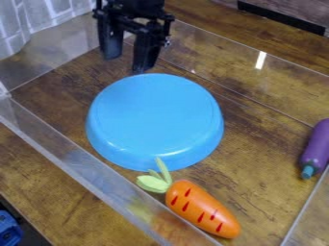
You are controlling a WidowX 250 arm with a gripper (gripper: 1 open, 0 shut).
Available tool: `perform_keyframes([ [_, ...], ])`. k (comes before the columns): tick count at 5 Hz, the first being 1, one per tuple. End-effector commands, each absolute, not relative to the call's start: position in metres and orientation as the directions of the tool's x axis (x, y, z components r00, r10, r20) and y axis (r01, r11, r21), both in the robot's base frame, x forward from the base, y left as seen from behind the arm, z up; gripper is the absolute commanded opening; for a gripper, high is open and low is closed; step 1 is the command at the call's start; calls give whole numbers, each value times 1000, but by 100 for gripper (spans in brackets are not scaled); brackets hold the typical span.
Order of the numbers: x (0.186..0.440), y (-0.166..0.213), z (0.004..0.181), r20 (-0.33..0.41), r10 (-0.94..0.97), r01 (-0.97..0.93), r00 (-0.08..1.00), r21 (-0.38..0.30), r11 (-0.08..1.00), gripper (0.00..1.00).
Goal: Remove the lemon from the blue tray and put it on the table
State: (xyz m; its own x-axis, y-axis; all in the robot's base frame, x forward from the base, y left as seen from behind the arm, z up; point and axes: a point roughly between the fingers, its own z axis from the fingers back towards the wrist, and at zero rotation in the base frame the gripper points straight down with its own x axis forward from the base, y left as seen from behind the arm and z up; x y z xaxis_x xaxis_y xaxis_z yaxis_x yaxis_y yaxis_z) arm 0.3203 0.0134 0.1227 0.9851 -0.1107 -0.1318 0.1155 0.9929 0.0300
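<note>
Blue tray [156, 120]: one large, round vessel of bright blue plastic, smooth and glossy, with a softly rounded edge, set near the middle of the bench [257, 125]. Lemon: whereabouts cannot be told from this view. Bench: dark brown wood-grain surface, glossy, streaked with finer lines, and carrying a small bright reflection toward the far side. Clear wall [96, 178]: transparent, flat panel with pale edges, running slantwise along the left of the picture and down toward the bottom, the wood grain showing through it. A further clear panel [309, 216] stands at the lower right. Toy carrot [202, 209]: tapered orange body with short, dark red slashes, and pale green, leaf-like tops pointing toward the tray; lying on its side just beside the tray's near edge, outside it. Purple item [316, 149]: elongated, rounded, smooth, tipped with blue-green at its near end; lying at the right, well apart from the tray and partly cut off by the picture's edge. Claw [129, 62]: black, angular, jointed, with two fingers spread apart, open, pointing down at the far side of the tray. Blue object [10, 229]: cut off at the lower left corner, its kind too incomplete to tell.
</note>
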Motion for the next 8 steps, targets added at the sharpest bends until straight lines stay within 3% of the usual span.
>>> perform_keyframes([
  [1, 322, 13, 135, -78, -126, 130, 989, 43, 991, 100],
  [3, 294, 11, 133, -91, -136, 139, 987, 21, 990, 100],
  [5, 300, -2, 164, -58, -134, 137, 989, 50, 989, 100],
  [7, 315, 24, 147, -52, -287, 290, 956, 63, 955, 100],
  [8, 317, 26, 144, -61, -258, 261, 964, 48, 964, 100],
])
